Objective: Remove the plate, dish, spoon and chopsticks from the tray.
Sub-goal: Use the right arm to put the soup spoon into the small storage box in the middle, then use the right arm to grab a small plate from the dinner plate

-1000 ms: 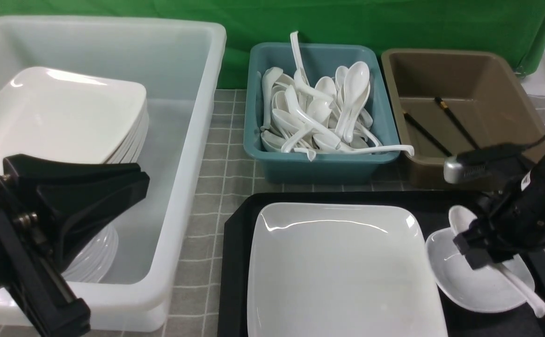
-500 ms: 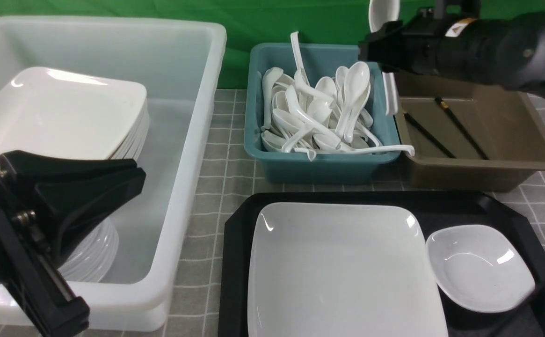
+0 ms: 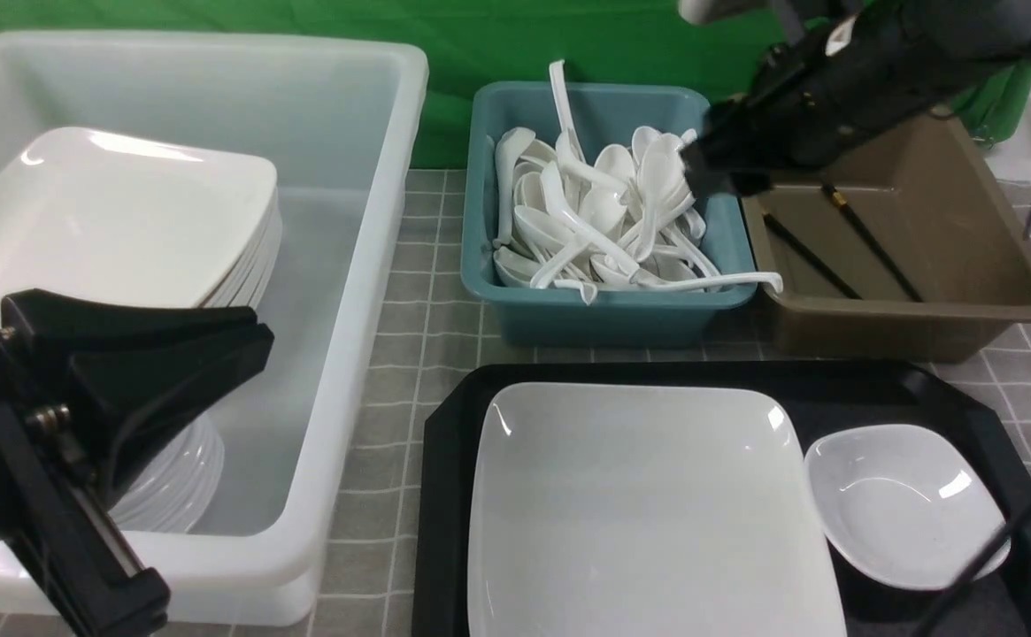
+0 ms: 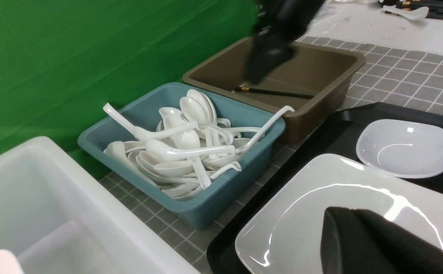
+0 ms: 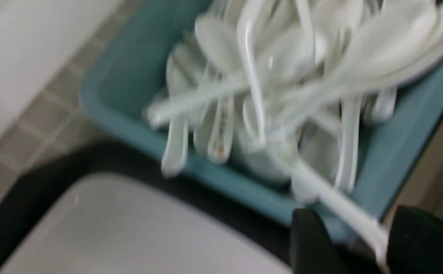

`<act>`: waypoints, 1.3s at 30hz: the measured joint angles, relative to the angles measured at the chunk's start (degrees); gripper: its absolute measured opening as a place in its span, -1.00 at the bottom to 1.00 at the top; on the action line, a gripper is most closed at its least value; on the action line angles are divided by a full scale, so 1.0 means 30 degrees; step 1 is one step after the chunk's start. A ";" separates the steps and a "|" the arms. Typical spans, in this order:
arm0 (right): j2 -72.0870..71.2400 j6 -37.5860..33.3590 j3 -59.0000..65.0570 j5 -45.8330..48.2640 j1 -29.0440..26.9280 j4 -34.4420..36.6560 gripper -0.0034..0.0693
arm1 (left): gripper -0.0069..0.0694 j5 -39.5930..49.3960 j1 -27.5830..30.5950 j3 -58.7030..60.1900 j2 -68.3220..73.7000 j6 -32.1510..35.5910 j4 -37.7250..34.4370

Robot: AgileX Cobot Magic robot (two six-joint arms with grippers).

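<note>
The plate (image 3: 648, 513) (image 4: 301, 198) and the dish (image 3: 904, 504) (image 4: 405, 148) lie side by side on the black tray (image 3: 453, 398), and no spoon is on it. My right gripper (image 3: 701, 172) (image 5: 354, 220) hangs over the teal bin's right side. Its fingers stand apart, and a blurred white handle shows between them, clear of one finger. I cannot tell the tray's spoon from the several spoons (image 3: 603, 221) in that bin. The chopsticks (image 3: 873, 243) (image 4: 274, 91) lie in the brown bin. My left gripper (image 3: 267, 341) (image 4: 331, 215) is shut and empty, near the white tub's front.
A big white tub (image 3: 391, 265) at the left holds stacked square plates (image 3: 108, 212). The teal bin (image 3: 603, 310) and the brown bin (image 3: 913, 327) stand side by side behind the tray. A dark cable (image 3: 993, 548) crosses in front of the dish.
My right gripper lifted the spoon out of the dish, carried it up and back, and has come down at the teal bin. The dish is now empty. The left arm has not moved.
</note>
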 joint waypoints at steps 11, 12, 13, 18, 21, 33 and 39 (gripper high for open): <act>-0.6047 -0.0384 1.2455 0.1078 0.1117 -0.3344 0.18 | -0.76 0.0052 0.0000 0.0000 0.0000 -0.0046 -0.0271; -0.6107 -0.0686 1.3216 0.0327 0.1117 -0.3372 0.26 | -0.76 0.0058 0.0000 0.0000 0.0000 -0.0046 -0.0298; -0.6133 -0.1167 1.3884 -0.0405 0.1117 -0.3416 0.33 | -0.76 0.0076 0.0000 0.0000 0.0000 -0.0046 -0.0323; -0.5420 -0.2489 1.6301 -0.4485 0.1117 -0.4213 0.57 | -0.76 0.0238 0.0000 0.0000 0.0000 -0.0046 -0.0494; -0.4423 -0.2503 1.6462 -0.5910 0.1117 -0.5642 0.48 | -0.76 0.0302 0.0000 0.0000 0.0000 -0.0046 -0.0607; -0.2596 -0.2641 1.6440 -0.7195 0.1140 -0.6802 -0.08 | -0.76 0.0346 0.0000 0.0000 0.0000 -0.0046 -0.0627; -0.2932 -0.2427 1.6172 -0.6402 0.1460 -0.7266 -0.27 | -0.76 0.0794 0.0000 0.0000 -0.0006 -0.0106 -0.0627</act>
